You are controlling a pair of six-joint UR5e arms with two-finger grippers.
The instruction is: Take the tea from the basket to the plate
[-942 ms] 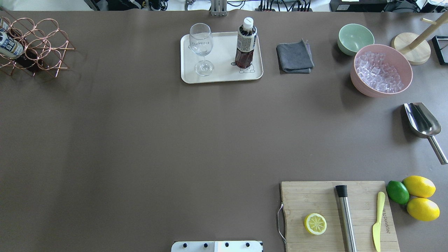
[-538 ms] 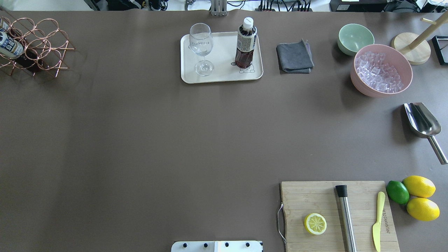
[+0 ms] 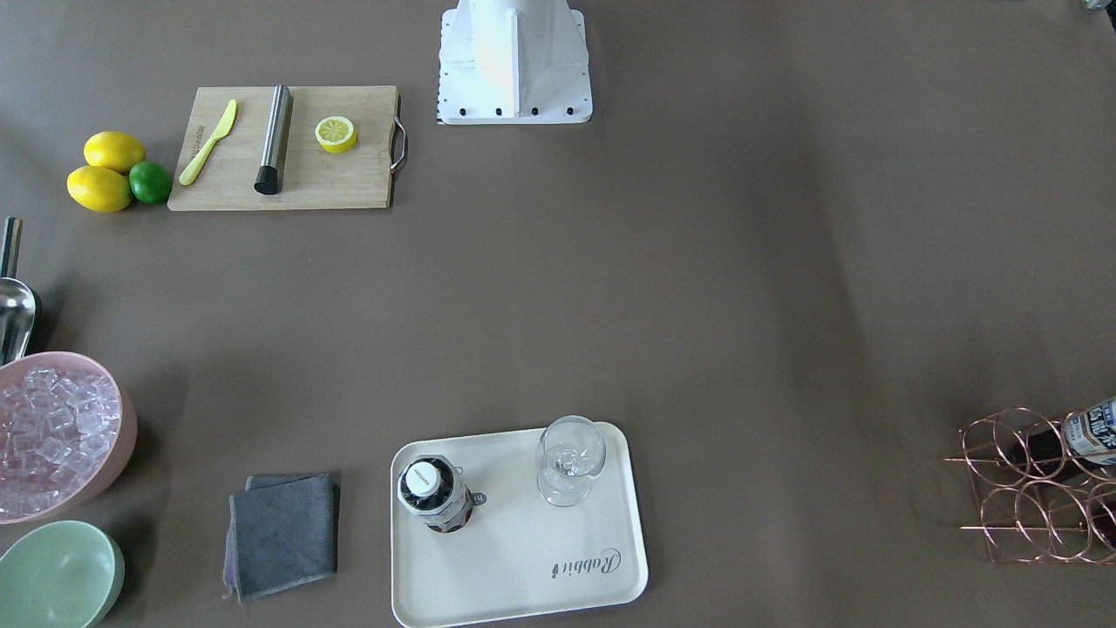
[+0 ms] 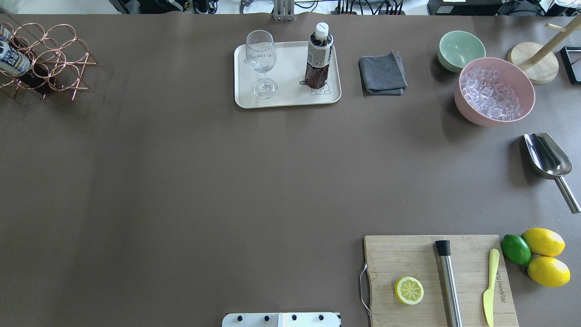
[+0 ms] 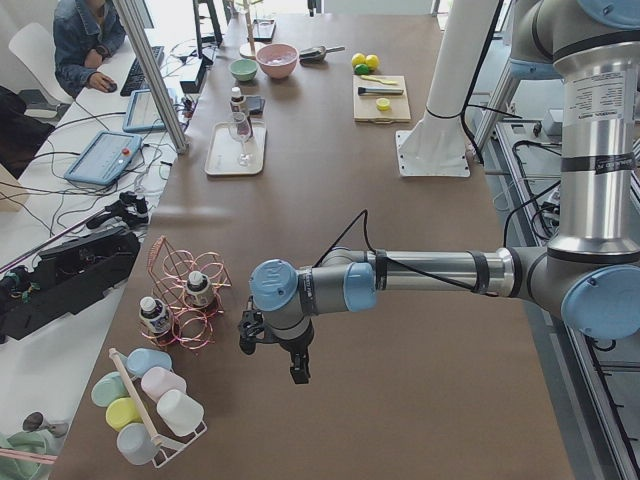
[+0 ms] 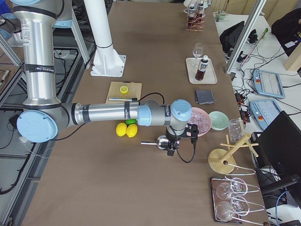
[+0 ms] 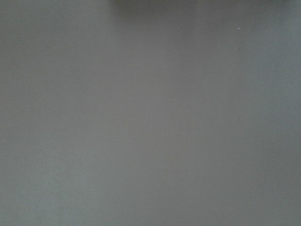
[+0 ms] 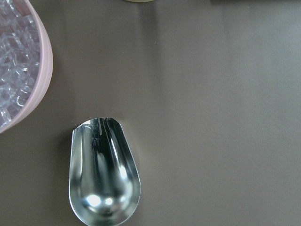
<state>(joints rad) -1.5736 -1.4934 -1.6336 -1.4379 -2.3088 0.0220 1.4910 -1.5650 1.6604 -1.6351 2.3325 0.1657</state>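
One tea bottle (image 4: 319, 56) with a white cap stands upright on the cream tray (image 4: 290, 99), beside a wine glass (image 4: 262, 61); it also shows in the front-facing view (image 3: 432, 495) on the tray (image 3: 523, 558). The copper wire basket (image 4: 50, 59) sits at the far left corner and holds two more tea bottles (image 5: 198, 290). My left gripper (image 5: 285, 360) hangs above bare table near the basket. My right gripper (image 6: 171, 149) hangs over the metal scoop (image 6: 160, 142). Both grippers show only in the side views, and both are open.
A grey cloth (image 4: 382, 74), a green bowl (image 4: 460, 49) and a pink bowl of ice (image 4: 494, 91) lie right of the tray. The scoop (image 8: 103, 172) lies beside the pink bowl. A cutting board (image 4: 438, 279) with a lemon half, muddler and knife sits front right, beside lemons and a lime.
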